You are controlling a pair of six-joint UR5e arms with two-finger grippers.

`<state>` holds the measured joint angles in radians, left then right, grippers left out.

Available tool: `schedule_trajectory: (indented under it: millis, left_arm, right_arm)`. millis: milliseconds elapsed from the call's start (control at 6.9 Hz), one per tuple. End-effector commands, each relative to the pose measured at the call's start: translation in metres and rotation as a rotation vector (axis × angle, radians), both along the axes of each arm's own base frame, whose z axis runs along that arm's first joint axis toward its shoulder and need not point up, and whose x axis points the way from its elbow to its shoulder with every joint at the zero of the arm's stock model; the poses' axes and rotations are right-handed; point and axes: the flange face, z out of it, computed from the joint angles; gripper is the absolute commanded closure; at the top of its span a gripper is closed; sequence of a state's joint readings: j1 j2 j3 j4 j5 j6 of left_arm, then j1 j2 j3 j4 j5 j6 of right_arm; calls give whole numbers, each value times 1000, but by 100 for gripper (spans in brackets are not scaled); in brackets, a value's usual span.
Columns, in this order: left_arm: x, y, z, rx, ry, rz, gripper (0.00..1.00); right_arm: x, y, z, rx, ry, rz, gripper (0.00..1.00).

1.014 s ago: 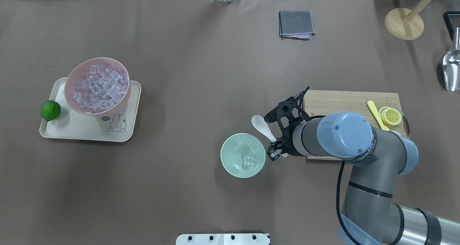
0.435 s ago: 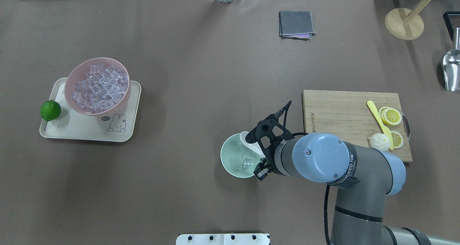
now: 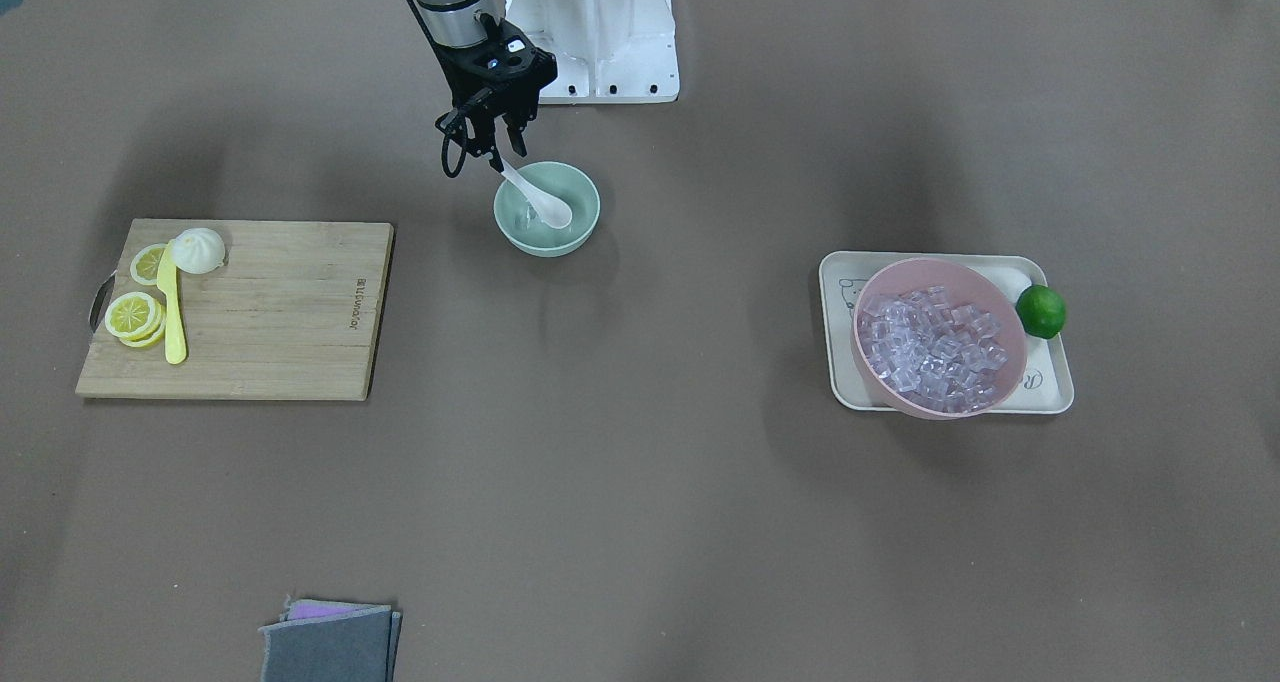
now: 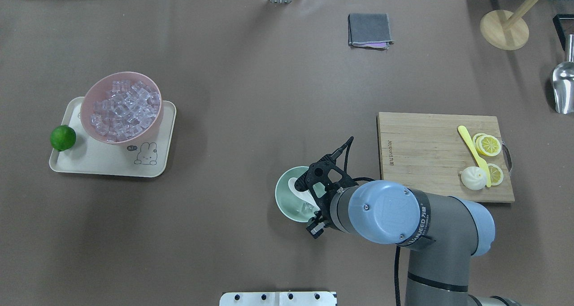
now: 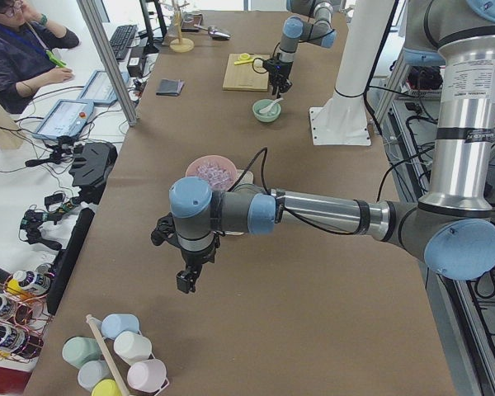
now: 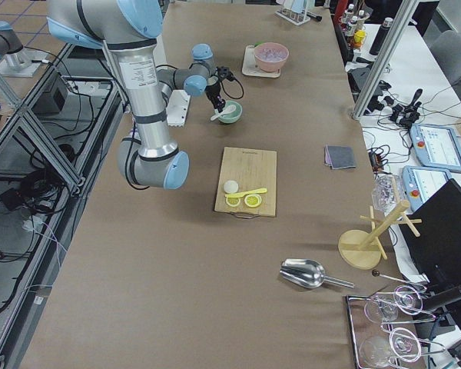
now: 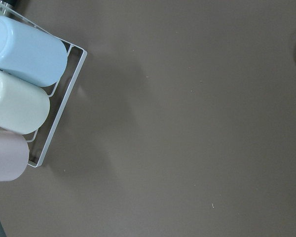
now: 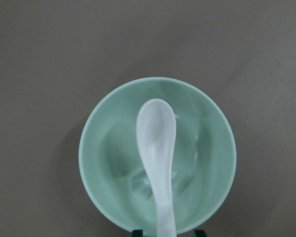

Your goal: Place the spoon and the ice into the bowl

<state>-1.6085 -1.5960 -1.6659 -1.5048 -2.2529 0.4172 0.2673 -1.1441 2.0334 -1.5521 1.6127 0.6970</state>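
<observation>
My right gripper (image 3: 497,154) is opening around the handle of the white spoon (image 3: 541,203). The spoon is tilted, with the scoop (image 8: 157,133) over the inside of the mint-green bowl (image 8: 89,148). A clear ice cube (image 8: 139,183) lies on the bowl's bottom under the spoon. In the overhead view the right wrist covers part of the bowl (image 4: 281,194), and the scoop (image 4: 294,183) and the ice (image 4: 308,207) show inside it. My left gripper (image 5: 188,280) shows only in the exterior left view, far from the bowl, and I cannot tell its state.
A pink bowl of ice cubes (image 4: 122,108) stands on a cream tray (image 4: 89,164) with a lime (image 4: 63,137) at the left. A cutting board (image 4: 426,140) with a yellow knife, lemon slices and a bun lies right of the bowl. A cup rack (image 7: 19,98) is under the left wrist.
My right gripper has carried the spoon left and toward the robot, from beside the cutting board to over the mint-green bowl. The scoop now is inside the bowl's rim.
</observation>
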Motion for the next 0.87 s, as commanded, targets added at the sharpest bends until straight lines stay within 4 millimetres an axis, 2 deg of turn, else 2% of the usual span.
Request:
schedule_trajectory:
  millis: [0,145,290,435,580,725]
  left_arm:
    - [0,1,3,-7,1,-1,1]
    - [0,2,5,-14,1,-1,2]
    - [0,2,8,-25,1,-1,1]
    - [1,17,22,-60,4,1,1]
    - [1,40,46,-109,6,-1,2]
    - [5,64,66,-152,44,-2,1]
  right_arm:
    - [3,-10,-18,-73,-18,73,0]
    - [14,-31,-27,-104,-18,123,0]
    - [41,-68,-23,-154,-4,163,0]
    - [77,-110,-19,-222,-9,202,0]
    - [116,-148,-11,-261,-5,263,0]
    - [159,-180,9,-303,18,328,0]
